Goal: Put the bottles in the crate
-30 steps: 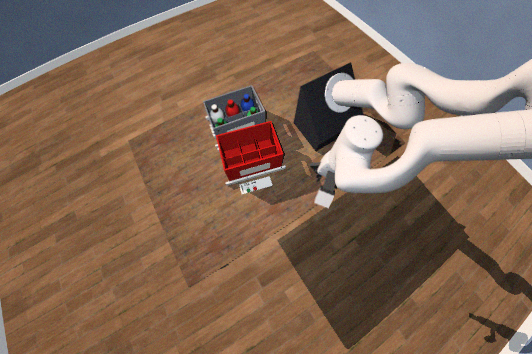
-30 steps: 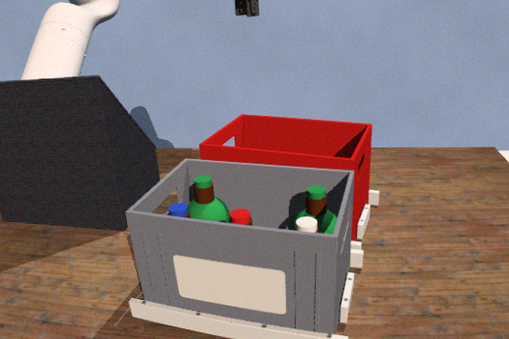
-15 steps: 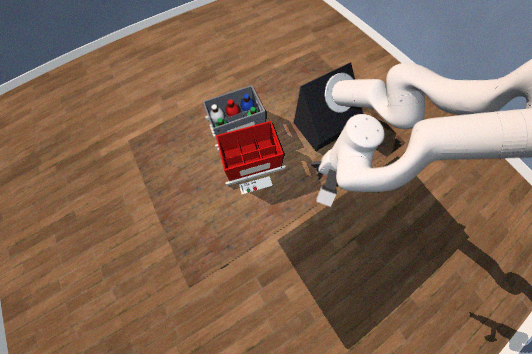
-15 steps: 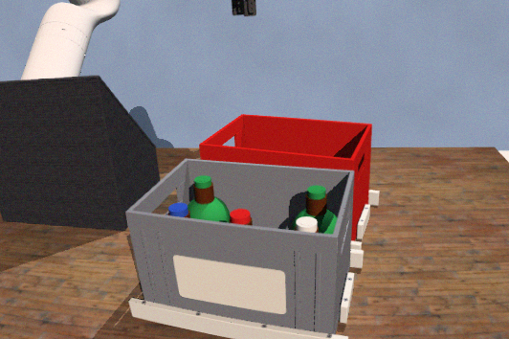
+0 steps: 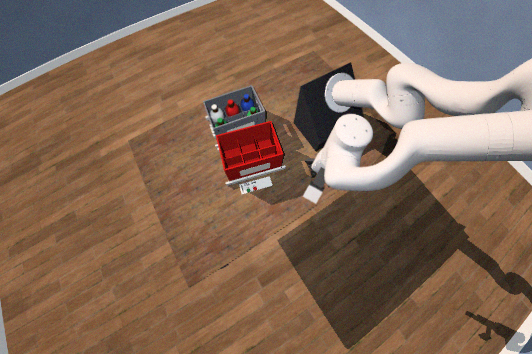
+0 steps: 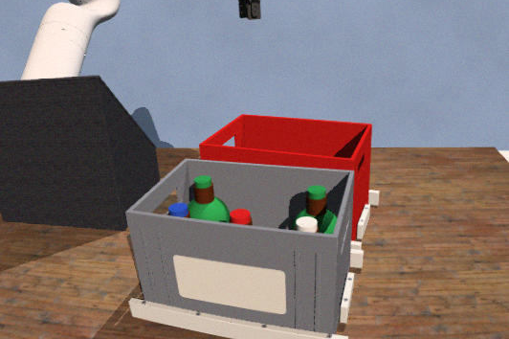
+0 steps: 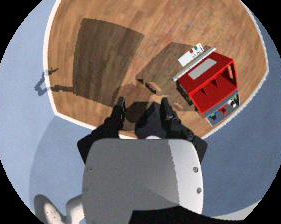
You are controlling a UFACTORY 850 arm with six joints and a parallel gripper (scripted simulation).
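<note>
The grey crate (image 5: 235,109) holds several bottles: a white-capped one (image 5: 216,113), a red one (image 5: 231,107), a blue one (image 5: 246,102) and two green ones (image 6: 207,202) (image 6: 316,212). The empty red crate (image 5: 249,150) stands next to it, also in the exterior view (image 6: 292,147) and the wrist view (image 7: 209,86). The pick list (image 5: 256,185) lies on the floor beside the red crate; I make out a green and a red dot on it. My gripper (image 6: 250,8) hangs high in the air, off to the side of the red crate, open and empty. It also shows in the wrist view (image 7: 140,111).
A dark box (image 5: 320,109) at the arm's base stands beside the crates, large in the exterior view (image 6: 72,152). Both crates sit on white rails (image 6: 230,322). The arm (image 5: 425,134) reaches over the floor to the right of the crates.
</note>
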